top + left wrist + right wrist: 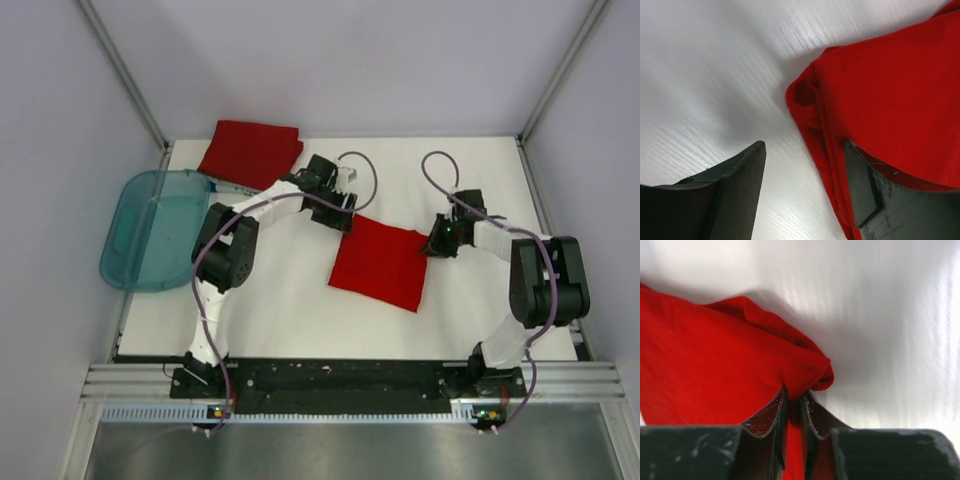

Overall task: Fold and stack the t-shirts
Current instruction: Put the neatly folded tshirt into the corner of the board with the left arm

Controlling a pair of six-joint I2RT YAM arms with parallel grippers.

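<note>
A folded red t-shirt (380,262) lies in the middle of the table. A second folded red t-shirt (250,152) lies at the back left. My left gripper (336,215) is open at the middle shirt's far left corner; in the left wrist view the gripper (805,150) straddles the shirt's folded edge (890,100), one finger over the cloth, the other over bare table. My right gripper (432,243) is shut on the shirt's far right corner; in the right wrist view the gripper (795,395) pinches bunched red cloth (715,365).
A translucent teal tub (155,228) overhangs the table's left edge, beside the left arm. The white table (280,320) is bounded by grey walls and a metal rail at the front.
</note>
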